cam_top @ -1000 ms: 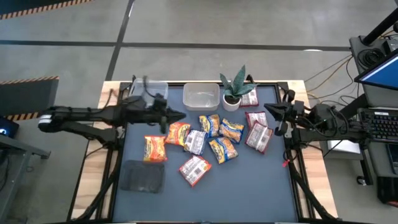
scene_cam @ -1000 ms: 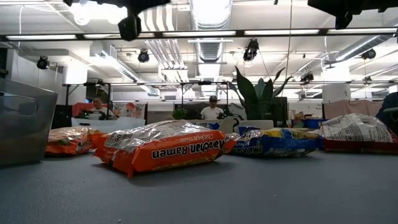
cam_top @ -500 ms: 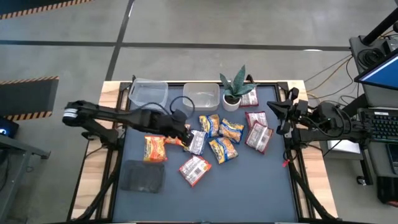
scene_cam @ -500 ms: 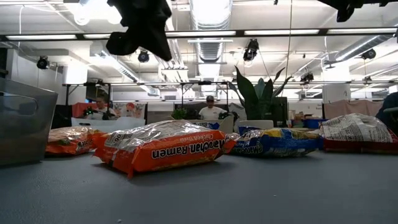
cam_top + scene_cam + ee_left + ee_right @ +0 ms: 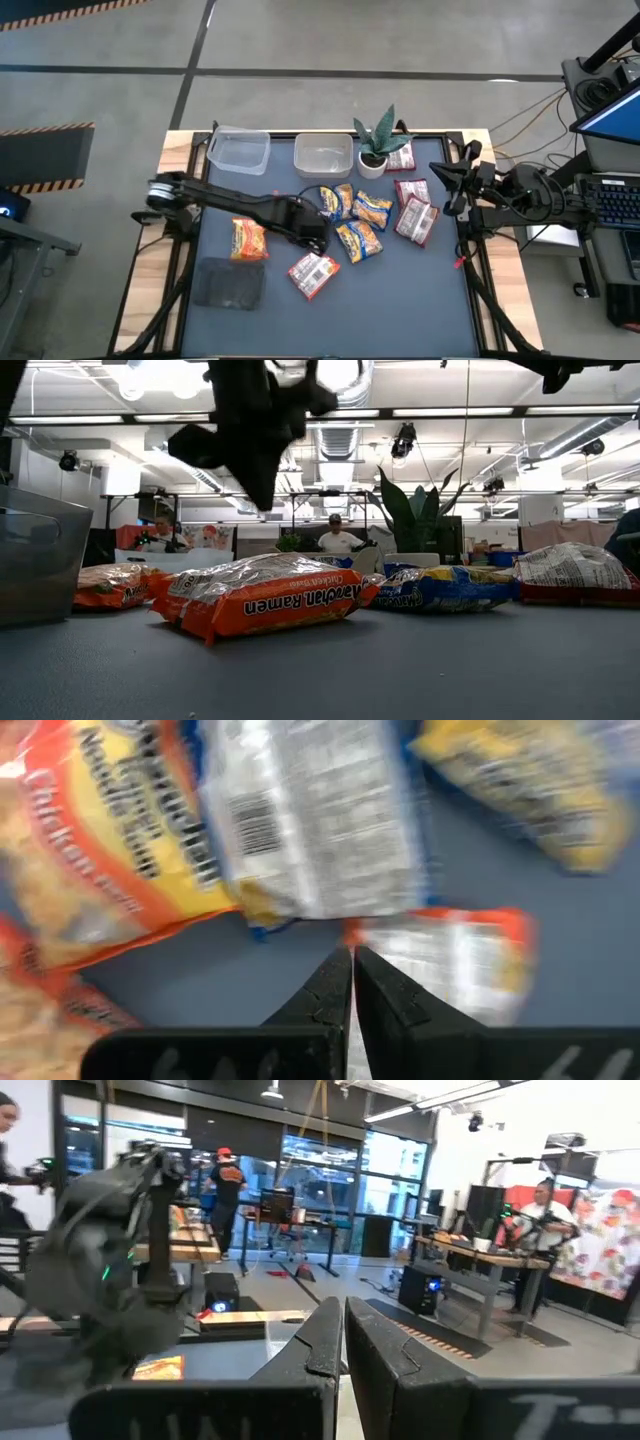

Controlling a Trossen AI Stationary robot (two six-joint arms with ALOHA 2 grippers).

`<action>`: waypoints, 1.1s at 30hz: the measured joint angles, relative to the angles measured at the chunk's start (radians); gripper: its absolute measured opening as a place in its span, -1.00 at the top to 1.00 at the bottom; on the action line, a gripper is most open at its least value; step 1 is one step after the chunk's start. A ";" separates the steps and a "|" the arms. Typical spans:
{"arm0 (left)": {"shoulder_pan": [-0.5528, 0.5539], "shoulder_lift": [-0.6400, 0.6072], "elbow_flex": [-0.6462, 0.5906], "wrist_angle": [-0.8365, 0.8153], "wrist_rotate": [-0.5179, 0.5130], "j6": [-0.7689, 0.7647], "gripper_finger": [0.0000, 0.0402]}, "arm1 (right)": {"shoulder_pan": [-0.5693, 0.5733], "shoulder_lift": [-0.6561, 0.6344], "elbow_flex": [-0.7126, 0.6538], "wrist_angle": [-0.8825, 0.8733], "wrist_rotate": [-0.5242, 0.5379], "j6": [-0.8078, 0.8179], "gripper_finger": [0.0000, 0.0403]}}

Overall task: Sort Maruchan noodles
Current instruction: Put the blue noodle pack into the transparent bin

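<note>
1. Since a second ago my left arm has swung from beside the left tub [image 5: 240,151] out over the packet pile; my left claw [image 5: 312,231] now sits over the near-left part of the noodles [image 5: 352,213], close above them. Right arm hasn't shifted.
2. Left claw: fingers pressed together, gripping nothing. Wrist view shows the tips [image 5: 352,982] just above a white-backed packet [image 5: 305,820], with an orange chicken packet [image 5: 110,840] beside it.
3. Right claw [image 5: 443,181]: closed, empty, parked at the table [image 5: 400,300] edge right of the pile, up in the air.
4. Noodles: all loose on the table mat, clustered near the potted plant [image 5: 378,141]. One orange packet [image 5: 249,238] lies left of the pile, one red-and-white packet [image 5: 313,273] on its near side, one tucked behind the plant.
5. Progress: basically zero. Both clear tubs, left one and middle tub [image 5: 323,155], look empty; no packet is sorted.
6. Left to do: everything. I'd need to open the left claw before any pick.
</note>
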 joint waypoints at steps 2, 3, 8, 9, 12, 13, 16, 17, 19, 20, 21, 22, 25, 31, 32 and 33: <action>0.007 0.065 0.053 -0.060 0.014 0.009 1.00 | 0.000 0.000 0.000 0.000 0.023 0.002 0.96; 0.013 0.099 0.083 -0.085 0.029 0.035 1.00 | 0.000 0.000 0.000 0.000 0.036 0.003 0.96; 0.014 0.245 0.269 -0.235 0.051 0.176 1.00 | 0.000 0.000 0.000 -0.001 0.054 0.004 0.96; 0.011 0.266 0.308 -0.264 0.025 0.185 1.00 | 0.000 0.000 0.000 -0.001 0.055 0.003 0.96; 0.010 0.328 0.422 -0.336 -0.022 0.195 1.00 | 0.000 0.000 0.000 -0.001 0.054 0.005 0.96; 0.010 0.350 0.458 -0.359 -0.035 0.196 1.00 | 0.000 0.000 0.000 -0.001 0.055 0.005 0.96; 0.011 0.406 0.556 -0.412 -0.061 0.191 0.96 | 0.000 0.000 0.000 -0.001 0.055 0.006 0.96; 0.011 0.421 0.588 -0.423 -0.065 0.191 0.93 | 0.000 0.000 0.000 -0.002 0.055 0.006 0.96; 0.010 0.444 0.635 -0.442 -0.066 0.191 0.85 | 0.000 0.000 0.000 -0.001 0.055 0.006 0.96; 0.009 0.454 0.653 -0.445 -0.073 0.191 0.79 | 0.000 0.000 0.000 -0.002 0.055 0.006 0.96; 0.008 0.458 0.666 -0.447 -0.080 0.189 0.74 | 0.000 0.000 0.000 -0.001 0.054 0.006 0.96; 0.007 0.462 0.674 -0.457 -0.093 0.186 0.67 | 0.000 0.000 0.000 -0.001 0.055 0.006 0.96; 0.002 0.463 0.683 -0.466 -0.145 0.159 0.49 | 0.000 0.000 -0.001 -0.003 0.054 0.006 0.96; -0.021 0.463 0.664 -0.425 -0.234 0.111 0.20 | 0.000 0.000 -0.001 0.000 0.055 0.014 0.96; -0.025 0.463 0.655 -0.411 -0.249 0.107 0.18 | 0.000 0.000 -0.001 0.000 0.055 0.014 0.96; -0.029 0.463 0.648 -0.403 -0.262 0.102 0.15 | 0.000 0.000 -0.001 0.000 0.055 0.014 0.96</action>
